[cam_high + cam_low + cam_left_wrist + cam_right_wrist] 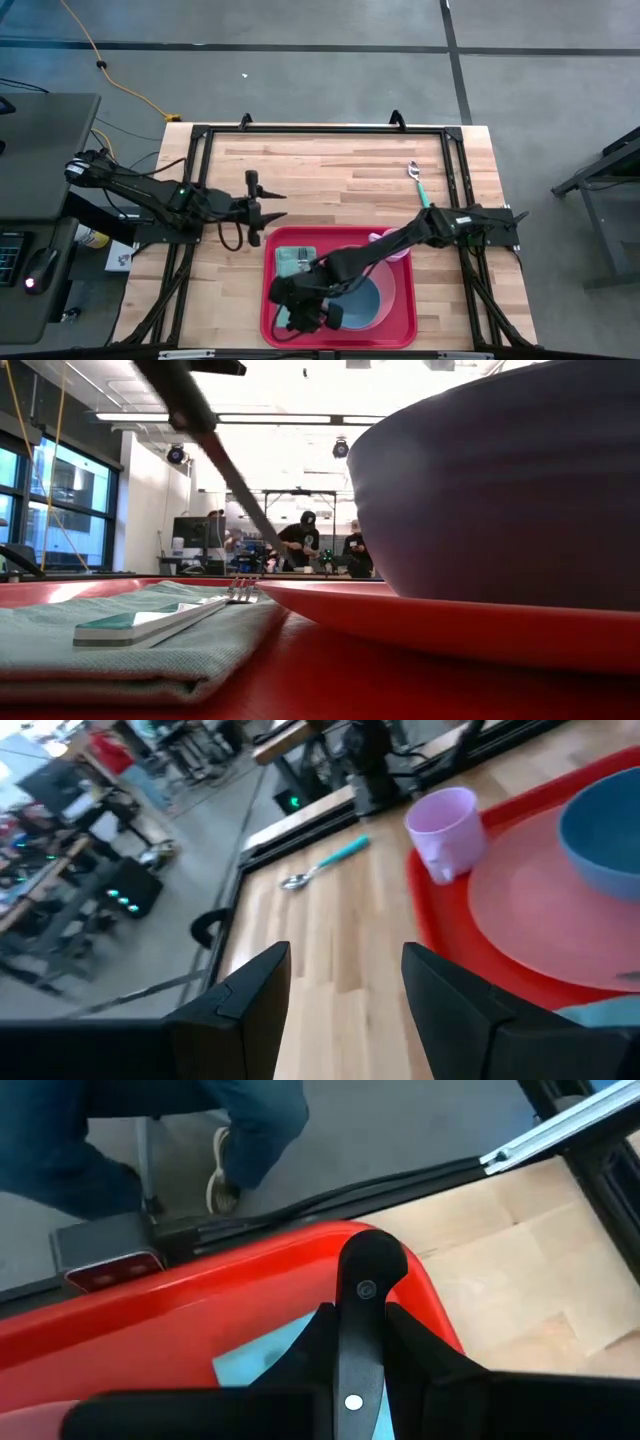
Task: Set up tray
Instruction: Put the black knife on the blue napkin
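The red tray (410, 305) lies at the table's near edge. On its left part a grey-green napkin (296, 262) carries a green-handled fork (160, 622). A pink plate (392, 280) with a blue bowl (365, 300) fills its right part, and a lilac cup (385, 238) stands at its far right corner. My right gripper (305, 312) is over the tray's near left part, shut on a black riveted knife handle (365, 1270); the blade is in view. My left gripper (268, 208) waits half open, near the tray's far left corner. My right gripper pinches the black handle between its two fingers (310, 1345). The handle lies along the fingers and its rounded end (372, 1260) sticks out past their tips. It points at the tray's near left corner (432, 1295). Whether the knife touches the tray I cannot tell.
A teal-handled spoon (418, 180) lies on bare wood toward the far right edge. Black frame rails (320, 130) run along the table's far, left and right sides. Open wood lies between the tray and the far rail. People stand in the room beyond.
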